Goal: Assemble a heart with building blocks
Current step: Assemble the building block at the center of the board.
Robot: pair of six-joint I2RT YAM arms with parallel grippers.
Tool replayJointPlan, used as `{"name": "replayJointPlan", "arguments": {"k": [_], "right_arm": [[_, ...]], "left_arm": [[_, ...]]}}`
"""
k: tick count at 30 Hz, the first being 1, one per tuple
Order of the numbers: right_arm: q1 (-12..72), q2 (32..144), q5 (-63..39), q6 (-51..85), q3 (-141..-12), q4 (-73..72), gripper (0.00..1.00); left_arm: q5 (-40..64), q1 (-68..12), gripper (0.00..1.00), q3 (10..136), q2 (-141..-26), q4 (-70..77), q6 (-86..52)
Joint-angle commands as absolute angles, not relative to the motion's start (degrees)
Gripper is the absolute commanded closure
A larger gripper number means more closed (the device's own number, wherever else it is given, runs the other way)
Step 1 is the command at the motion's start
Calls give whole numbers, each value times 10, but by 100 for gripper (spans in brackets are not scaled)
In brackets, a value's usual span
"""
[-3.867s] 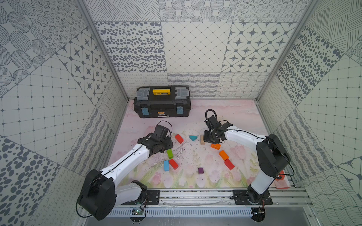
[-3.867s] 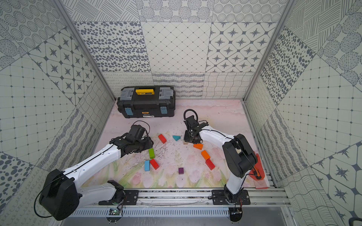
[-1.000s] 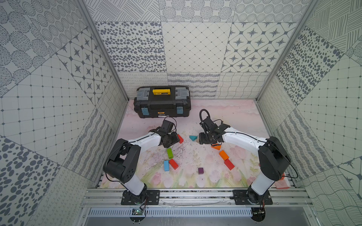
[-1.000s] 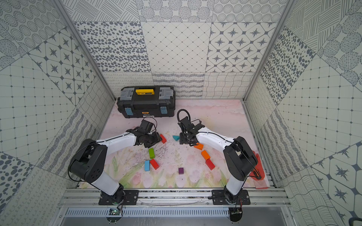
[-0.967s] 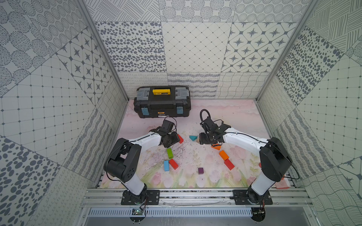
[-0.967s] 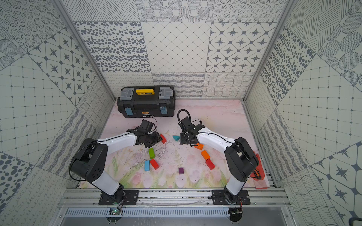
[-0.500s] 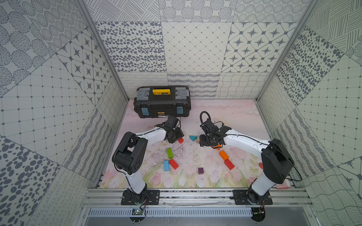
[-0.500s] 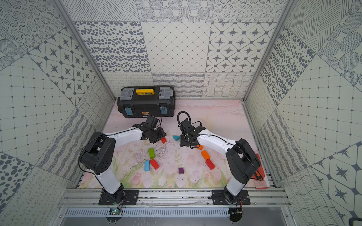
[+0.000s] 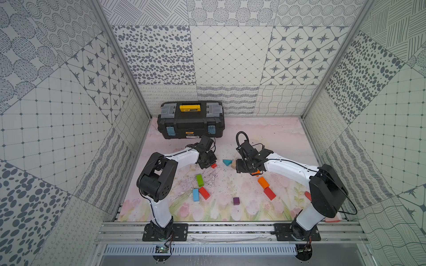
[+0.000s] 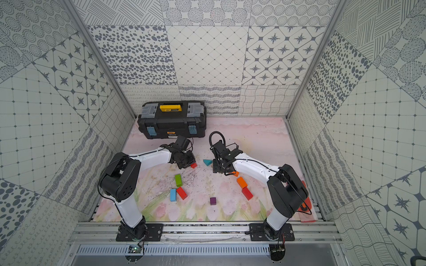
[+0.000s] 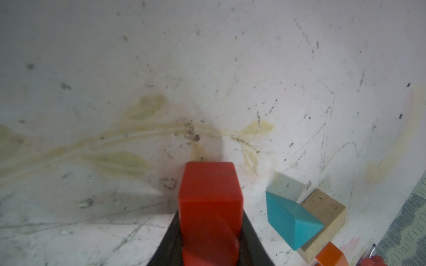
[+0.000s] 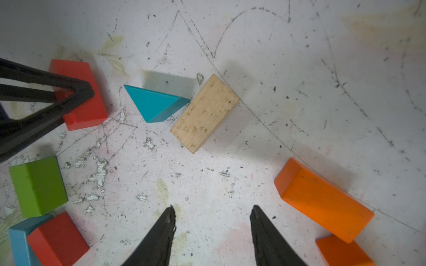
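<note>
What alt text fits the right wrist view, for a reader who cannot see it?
The right gripper hangs open and empty above a scuffed mat, facing a teal triangle that touches a plain-wood brick. The left gripper grips a red brick; green, blue, red and orange blocks lie around.

The mat [image 9: 265, 138] is pale pink, printed with pink tulips and green leaves toward six o'clock and scuffed grey at its middle. The blocks are three red bricks [image 11: 211, 202], a teal triangle [image 12: 154, 103], a plain-wood brick [image 12: 205, 112], two orange bricks [image 12: 322, 198], a green brick [image 12: 38, 186], a blue brick [image 9: 195, 194] and a purple cube [image 9: 236, 200]. The toolbox [image 9: 190, 125] at eleven o'clock is black with a yellow handle and grey latches; the walls [image 9: 230, 57] carry grey-on-white tiles of dots, stars, lattices and waves.
</note>
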State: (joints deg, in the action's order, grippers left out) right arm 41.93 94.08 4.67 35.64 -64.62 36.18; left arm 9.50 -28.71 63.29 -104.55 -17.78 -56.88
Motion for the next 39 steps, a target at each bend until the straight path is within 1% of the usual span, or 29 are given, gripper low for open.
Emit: {"name": "replayJointPlan", "arguments": {"k": [1, 2, 3, 5, 8, 10, 13, 15, 18, 23, 25, 27, 30, 35, 39], "right_arm": [[423, 921, 53, 372, -638, 351, 45], [422, 923, 53, 372, -637, 351, 45], [423, 923, 51, 373, -637, 350, 45], [422, 927, 48, 373, -636, 348, 45], [422, 934, 42, 372, -636, 340, 44], [422, 946, 37, 368, -639, 339, 45], [422, 968, 38, 359, -648, 337, 47], [422, 984, 40, 352, -659, 340, 50], [422, 997, 41, 348, -670, 342, 52], [422, 1005, 42, 351, -672, 338, 52], [421, 1007, 47, 353, -672, 336, 53], [421, 1007, 48, 355, -671, 334, 53], [421, 1005, 47, 358, -671, 334, 53], [421, 1002, 49, 361, -668, 337, 53], [421, 1002, 48, 363, -664, 336, 53]], "left_arm": [[123, -297, 86, 628, -1055, -184, -619], [125, -299, 86, 629, -1057, -181, -623], [126, -302, 84, 630, -1058, -180, -627], [128, -306, 72, 632, -1058, -178, -628], [119, -310, 59, 628, -1048, -179, -630], [110, -310, 54, 624, -1037, -183, -629], [98, -310, 52, 619, -1015, -198, -618], [91, -310, 52, 611, -998, -210, -612], [78, -310, 54, 583, -964, -219, -606], [55, -310, 67, 531, -923, -222, -584], [41, -308, 73, 522, -929, -223, -572], [52, -302, 78, 526, -948, -212, -557], [59, -296, 82, 552, -984, -207, -536], [58, -290, 85, 594, -1029, -209, -502], [52, -291, 86, 613, -1042, -215, -476]]}}
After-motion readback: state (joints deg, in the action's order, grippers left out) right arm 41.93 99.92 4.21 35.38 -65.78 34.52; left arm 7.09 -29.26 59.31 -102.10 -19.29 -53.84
